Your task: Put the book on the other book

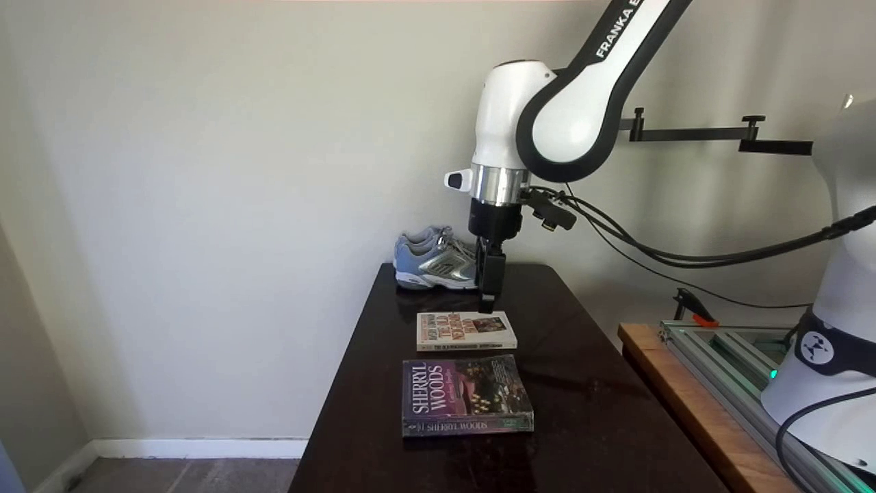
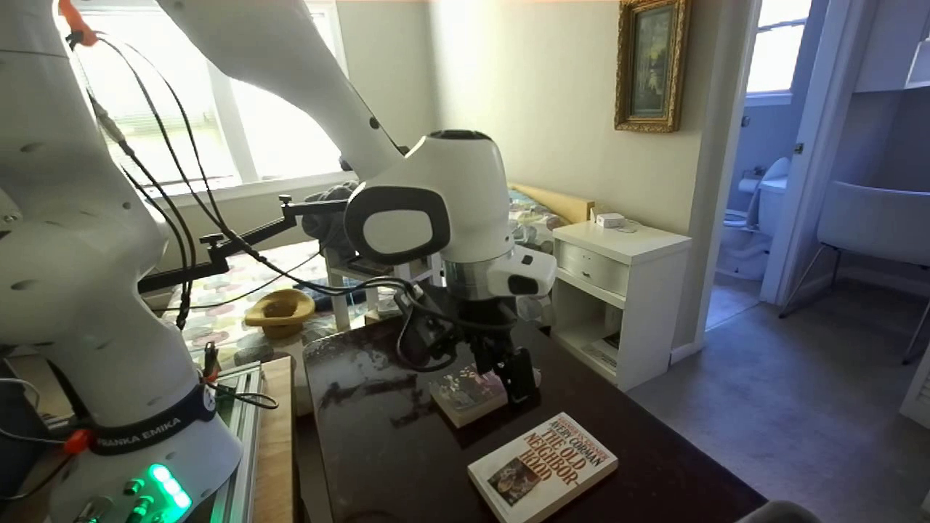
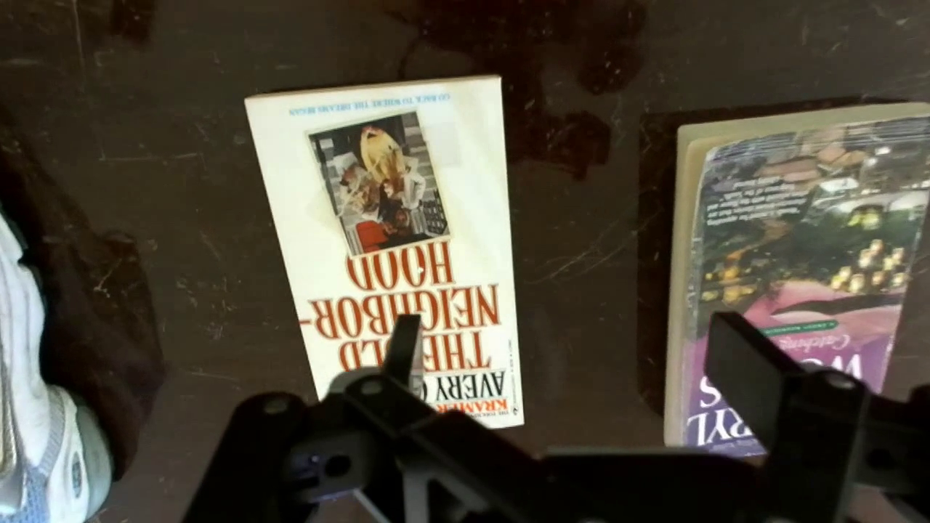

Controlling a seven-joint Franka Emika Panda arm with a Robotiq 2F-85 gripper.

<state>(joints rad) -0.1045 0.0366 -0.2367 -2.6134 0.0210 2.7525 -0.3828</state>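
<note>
The book [image 1: 467, 331], thin with a cream cover and small picture, lies flat on the dark table. It also shows in an exterior view [image 2: 545, 468] and the wrist view [image 3: 472, 174]. The other book [image 1: 467, 396], thicker with a purple, green and brown cover, lies flat beside it with a gap between them. It is partly hidden by the gripper in an exterior view [image 2: 468, 392] and in the wrist view [image 3: 806, 240]. My gripper [image 3: 563, 323] is open and empty above the table. Its fingertips overlap both books in the wrist view. It points down in both exterior views [image 1: 487, 305] [image 2: 514, 388].
Blue and silver shoes [image 1: 434, 260] stand at one end of the dark table [image 1: 582, 411], and part of one shows in the wrist view [image 3: 58, 450]. The robot's wooden bench [image 1: 691, 390] stands beside the table. A white nightstand [image 2: 621, 250] is beyond it.
</note>
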